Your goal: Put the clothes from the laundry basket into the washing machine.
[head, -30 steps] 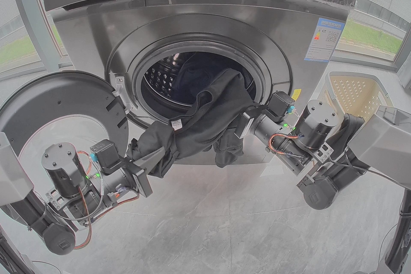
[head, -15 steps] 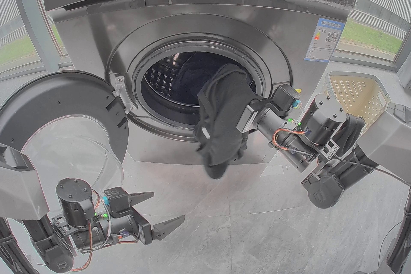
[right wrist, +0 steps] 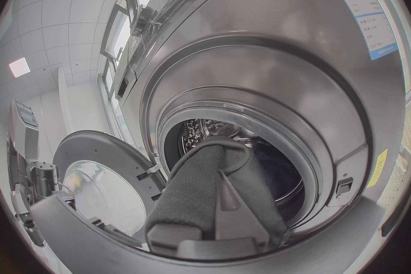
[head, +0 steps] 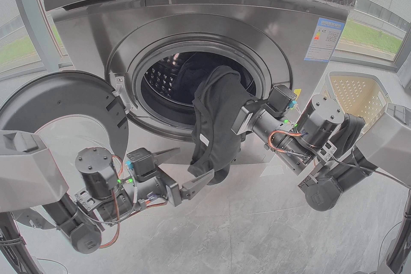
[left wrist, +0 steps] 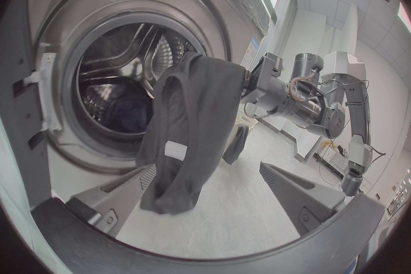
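Right end effector [head: 239, 118] pinches dark garment [head: 216, 116] at washing machine [head: 107, 31] opening; tail hangs below opening, outside drum; left end effector [head: 192, 163] spread wide just under tail; you lift tail first, push deep past rim, release last.

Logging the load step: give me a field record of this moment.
washing machine: door open, swung to the robot's left
dark garment: top end in the drum opening, rest hanging outside
right hand: shut on dark garment at the opening
left hand: open, at the garment's hanging lower end
other clothing: lying inside the drum
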{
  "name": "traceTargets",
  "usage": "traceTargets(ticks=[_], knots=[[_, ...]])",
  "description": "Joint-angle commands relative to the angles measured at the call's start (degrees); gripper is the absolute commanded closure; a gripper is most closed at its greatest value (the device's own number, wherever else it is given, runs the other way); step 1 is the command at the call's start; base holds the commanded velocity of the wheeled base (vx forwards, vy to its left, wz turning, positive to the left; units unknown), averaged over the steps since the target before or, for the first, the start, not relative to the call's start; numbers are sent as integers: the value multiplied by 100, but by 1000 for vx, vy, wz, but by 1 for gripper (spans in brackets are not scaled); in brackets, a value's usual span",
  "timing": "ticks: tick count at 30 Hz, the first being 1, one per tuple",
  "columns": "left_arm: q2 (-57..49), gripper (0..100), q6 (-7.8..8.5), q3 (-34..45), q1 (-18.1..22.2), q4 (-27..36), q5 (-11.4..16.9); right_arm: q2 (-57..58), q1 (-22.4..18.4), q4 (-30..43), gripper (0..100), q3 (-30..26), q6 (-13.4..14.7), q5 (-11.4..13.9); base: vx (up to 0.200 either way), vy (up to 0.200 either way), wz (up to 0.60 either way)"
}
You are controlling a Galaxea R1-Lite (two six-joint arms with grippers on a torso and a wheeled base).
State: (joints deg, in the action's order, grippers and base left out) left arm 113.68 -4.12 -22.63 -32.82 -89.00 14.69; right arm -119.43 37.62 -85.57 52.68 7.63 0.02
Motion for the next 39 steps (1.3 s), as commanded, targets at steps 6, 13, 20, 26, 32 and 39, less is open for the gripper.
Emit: traceTargets(ticks=[6,13,20,26,32,39], knots=[[1227,0,25,-1464,-146,-47,-19,-10,263,84,100,147,-7,-11,0,0,0],[1710,0,-10,-2193,-93,-47,-98,43,518,93,100,120,2,-90,0,0,0],[2071,0,-1,-2598,-49,-47,-326,227,782,137,100,6,54,-257,0,0,0],[2229,0,-54,-2949,135,-47,-713,342,808,172,100,-29,63,-266,0,0,0],[2106,100,-265,-3160,170,-47,-1038,342,685,163,100,-152,89,-266,0,0,0],[1535,100,-353,-2897,179,-47,-1161,289,132,145,100,-425,169,-275,0,0,0]])
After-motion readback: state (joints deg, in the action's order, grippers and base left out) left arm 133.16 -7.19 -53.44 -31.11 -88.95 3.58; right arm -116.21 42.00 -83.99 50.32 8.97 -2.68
